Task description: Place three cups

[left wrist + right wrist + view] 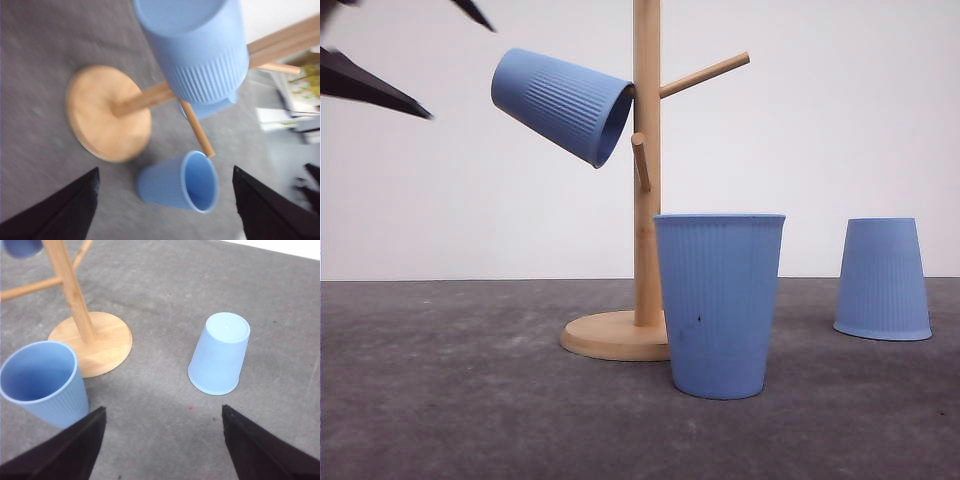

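Observation:
One light-blue ribbed cup (560, 105) hangs tilted on an upper left peg of the wooden stand (646, 200). My left gripper (460, 72) is open just left of that cup's base, holding nothing; its wrist view shows the hung cup (195, 45) close ahead of the gripper (165, 170). A second cup (720, 305) stands upright in front of the stand's base. The third cup (883, 278) stands upside down to the right. My right gripper (163, 408) hovers open above the table short of the upright cup (42, 382) and the inverted cup (220, 357).
The stand has a round wooden base (95, 342) and more bare pegs, one slanting up to the right (705, 74) and a short one facing forward (640, 160). Grey table (450, 390) stretches left of the stand. Papers (290, 100) lie beyond the table edge.

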### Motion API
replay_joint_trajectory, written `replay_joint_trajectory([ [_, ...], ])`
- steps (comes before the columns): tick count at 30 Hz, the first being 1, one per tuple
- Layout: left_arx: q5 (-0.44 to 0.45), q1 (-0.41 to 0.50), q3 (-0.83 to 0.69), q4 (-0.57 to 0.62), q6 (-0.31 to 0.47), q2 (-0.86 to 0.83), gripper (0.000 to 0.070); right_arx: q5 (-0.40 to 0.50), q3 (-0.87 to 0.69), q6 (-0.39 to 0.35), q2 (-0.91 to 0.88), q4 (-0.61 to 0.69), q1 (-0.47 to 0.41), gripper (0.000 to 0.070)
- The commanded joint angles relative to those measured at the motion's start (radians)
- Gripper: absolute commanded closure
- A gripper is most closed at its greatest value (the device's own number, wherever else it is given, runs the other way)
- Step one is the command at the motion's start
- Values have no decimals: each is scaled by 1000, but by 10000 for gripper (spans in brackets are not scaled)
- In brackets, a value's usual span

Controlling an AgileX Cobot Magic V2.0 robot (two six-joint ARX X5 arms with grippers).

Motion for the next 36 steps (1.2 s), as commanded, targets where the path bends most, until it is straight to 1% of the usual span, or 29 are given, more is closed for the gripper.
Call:
replay_joint_trajectory([
  [1,-51,-1,-13,18,112,-45,226,0,14,55,4,14,4,232],
  [3,-111,0,-54,47,131,-111,226,-2,14,97,9,13,4,232],
  [5,-150,1,-103,83,134,-172,226,-2,14,141,18,13,4,232],
  [9,-167,11,-219,138,133,-283,226,-2,14,229,60,17,2,231],
  [12,-173,17,-292,144,137,-345,226,-2,16,256,120,28,-5,228],
  [14,-184,20,-321,143,143,-368,226,-2,24,255,176,39,-17,227],
  [19,-187,22,-330,153,144,-383,226,-9,111,241,389,39,-79,190],
  [26,-187,22,-330,175,136,-382,226,-72,311,138,718,40,-184,106],
  [28,-187,22,-330,173,136,-382,226,-82,370,108,807,44,-208,72],
  [32,-187,22,-330,172,133,-383,226,-88,456,67,947,71,-234,65],
  [36,-187,22,-330,172,133,-382,226,-127,488,47,1051,141,-249,65],
])
